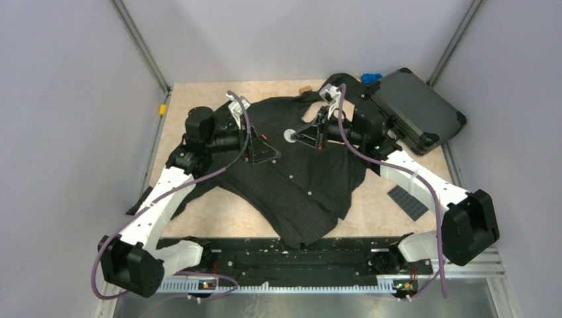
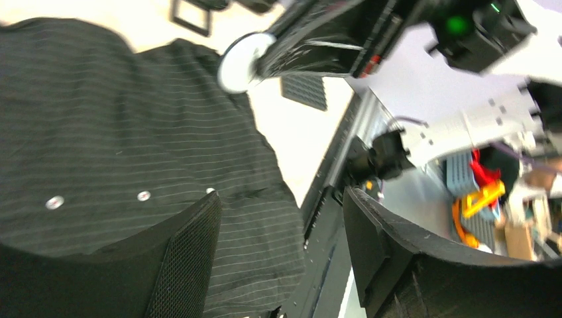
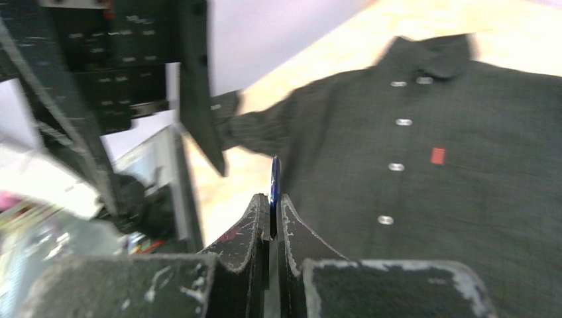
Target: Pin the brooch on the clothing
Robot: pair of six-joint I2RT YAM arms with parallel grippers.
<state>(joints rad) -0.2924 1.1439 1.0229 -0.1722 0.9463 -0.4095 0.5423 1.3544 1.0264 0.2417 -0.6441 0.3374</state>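
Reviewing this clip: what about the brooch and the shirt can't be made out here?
- Brooch pin or clasp: the right wrist view shows it edge-on, its lower part between the right fingers; left wrist view blurred; top view too small.
- Shirt sleeve: top view, partly covered by the left arm.

No text, brand, number or sign reads in any view. The small red tag on the shirt, right of center in the right wrist view, is too blurred to read. The dark case, upper right of the top view, has no legible marking.
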